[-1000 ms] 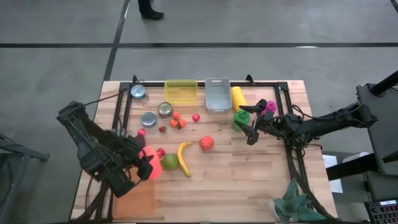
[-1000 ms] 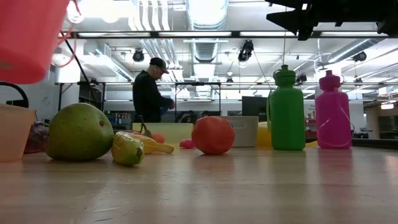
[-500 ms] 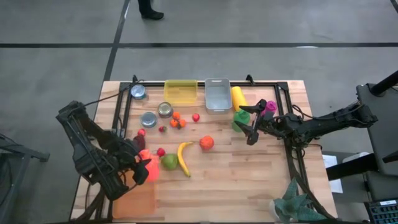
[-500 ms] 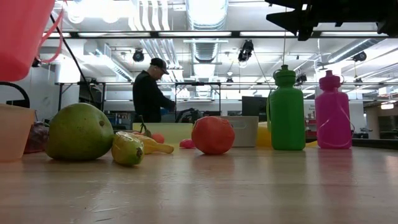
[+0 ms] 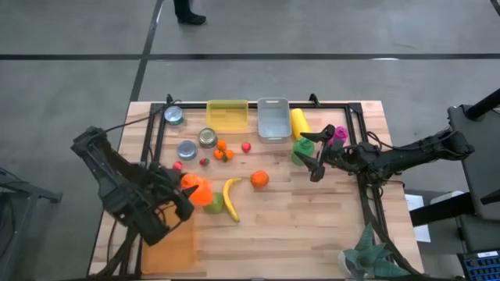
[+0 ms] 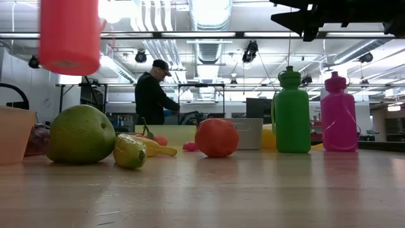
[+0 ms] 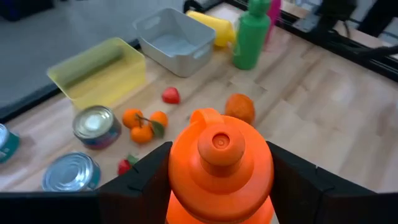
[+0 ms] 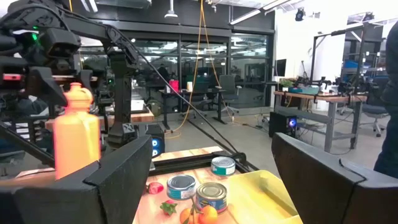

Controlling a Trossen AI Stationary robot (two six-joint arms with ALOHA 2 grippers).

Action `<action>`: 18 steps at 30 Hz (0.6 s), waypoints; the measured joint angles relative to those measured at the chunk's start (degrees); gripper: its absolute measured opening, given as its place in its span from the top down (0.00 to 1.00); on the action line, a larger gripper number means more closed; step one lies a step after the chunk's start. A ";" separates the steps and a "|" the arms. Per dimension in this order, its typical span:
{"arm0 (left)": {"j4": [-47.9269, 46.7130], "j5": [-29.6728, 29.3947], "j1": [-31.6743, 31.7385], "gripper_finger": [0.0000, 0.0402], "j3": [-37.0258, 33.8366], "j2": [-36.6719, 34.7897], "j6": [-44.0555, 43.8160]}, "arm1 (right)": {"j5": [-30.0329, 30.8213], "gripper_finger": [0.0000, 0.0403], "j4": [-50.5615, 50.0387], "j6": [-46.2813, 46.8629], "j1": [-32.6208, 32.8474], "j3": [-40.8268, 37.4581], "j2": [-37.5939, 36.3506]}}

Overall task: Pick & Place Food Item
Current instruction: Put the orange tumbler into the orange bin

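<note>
- the left gripper hangs above the bench near its left edge, jaws clamped on an orange squeeze bottle held clear of the wood.
- in the left wrist view the bottle's cap sits between the two dark fingers.
- under the bottle lie a green mango, a banana and a red-orange fruit, toward the bench's middle.
- the right gripper hovers by the right edge above a green bottle and a pink bottle, jaws spread and empty.
</note>
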 joint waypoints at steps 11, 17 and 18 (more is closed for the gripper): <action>13.38 9.93 12.99 0.47 -2.87 0.04 29.43 | 0.00 0.19 0.01 -0.02 0.00 0.00 0.01; 20.48 17.44 13.42 0.48 -2.56 -0.48 50.84 | 0.00 0.19 0.00 -0.09 -0.01 0.00 0.02; 20.98 17.82 13.24 0.48 -2.64 -0.70 50.89 | 0.00 0.19 0.00 -0.11 -0.01 0.00 0.00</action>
